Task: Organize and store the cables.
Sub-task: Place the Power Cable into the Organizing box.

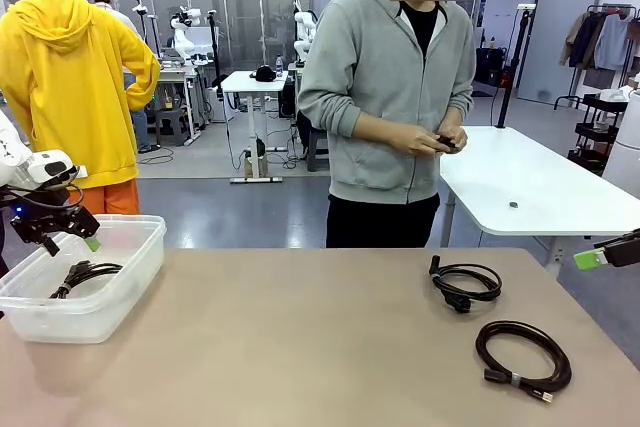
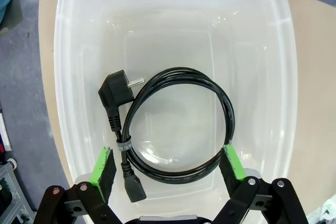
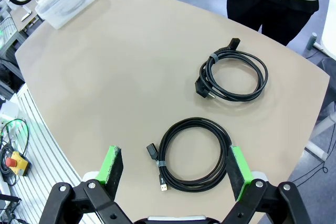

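One cable (image 2: 181, 74) lies coiled in the clear bin (image 2: 68, 77) at the left end of the bench (image 1: 300, 347), with my left gripper (image 2: 168, 153) hanging released above it. Two more coils wait well apart from the bin, on the right. The near cable (image 3: 194, 123) sits under my right gripper (image 3: 173, 150), its jaws spread and empty, with the far cable (image 3: 231, 96) beyond. Storing looks part done. Next, my right gripper must descend over the near coil's strands and clench. No writing can be read

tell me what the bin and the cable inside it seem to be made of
Bin: probably plastic, translucent and milky; the tabletop shows through its walls. Cable: black sheath, likely rubber or PVC, with a soft sheen; its plug looks like moulded matte plastic.
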Available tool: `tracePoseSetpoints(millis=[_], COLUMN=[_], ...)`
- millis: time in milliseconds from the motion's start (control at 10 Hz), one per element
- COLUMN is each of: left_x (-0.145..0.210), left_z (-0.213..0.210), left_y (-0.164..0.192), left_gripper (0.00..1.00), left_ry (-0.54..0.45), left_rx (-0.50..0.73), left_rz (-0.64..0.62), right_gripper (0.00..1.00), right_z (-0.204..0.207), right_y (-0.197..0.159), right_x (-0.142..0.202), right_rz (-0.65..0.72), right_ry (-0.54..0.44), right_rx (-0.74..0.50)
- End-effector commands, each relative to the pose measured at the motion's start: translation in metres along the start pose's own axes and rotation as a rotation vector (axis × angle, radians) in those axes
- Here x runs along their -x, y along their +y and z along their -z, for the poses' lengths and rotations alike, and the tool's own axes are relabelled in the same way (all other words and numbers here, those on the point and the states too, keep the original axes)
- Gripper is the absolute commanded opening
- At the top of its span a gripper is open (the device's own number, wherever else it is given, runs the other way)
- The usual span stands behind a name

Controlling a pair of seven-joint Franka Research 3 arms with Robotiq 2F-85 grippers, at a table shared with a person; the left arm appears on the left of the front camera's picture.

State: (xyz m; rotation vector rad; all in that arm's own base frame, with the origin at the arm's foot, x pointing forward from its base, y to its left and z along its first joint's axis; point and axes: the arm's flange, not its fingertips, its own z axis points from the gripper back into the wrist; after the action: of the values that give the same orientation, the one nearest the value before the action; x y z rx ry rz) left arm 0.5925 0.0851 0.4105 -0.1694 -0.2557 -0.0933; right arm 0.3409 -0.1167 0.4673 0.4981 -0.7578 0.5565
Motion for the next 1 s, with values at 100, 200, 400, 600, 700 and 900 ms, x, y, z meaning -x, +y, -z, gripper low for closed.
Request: tracePoseSetpoints(millis=[100,200,400,600,700,900], left_x=[0.0,0.0,0.001,0.036,0.064,0.121], left_z=[0.0,0.0,-0.029,-0.07,-0.087,-0.122], left_y=[0.003,0.003,-0.01,-0.01,-0.014,-0.034], left_gripper=[1.0,1.0,1.0,1.0,1.0,1.0], left_ry=[-0.002,-0.002,0.016,-0.06,-0.101,-0.228], left_rx=[-0.001,-0.001,0.089,0.142,0.16,0.192], left_rz=[0.004,0.004,0.094,0.233,0.321,0.513], right_gripper=[1.0,1.0,1.0,1.0,1.0,1.0], right_z=[0.0,0.0,0.0,0.0,0.0,0.0], right_y=[-0.002,-0.002,-0.002,-0.002,-0.002,-0.002], right_x=[0.0,0.0,0.0,0.0,0.0,0.0], right_rz=[-0.016,-0.016,-0.016,-0.016,-0.016,-0.016], right_ry=[-0.013,-0.013,-0.013,-0.013,-0.013,-0.013], right_rx=[-0.01,-0.01,-0.01,-0.01,-0.01,-0.01])
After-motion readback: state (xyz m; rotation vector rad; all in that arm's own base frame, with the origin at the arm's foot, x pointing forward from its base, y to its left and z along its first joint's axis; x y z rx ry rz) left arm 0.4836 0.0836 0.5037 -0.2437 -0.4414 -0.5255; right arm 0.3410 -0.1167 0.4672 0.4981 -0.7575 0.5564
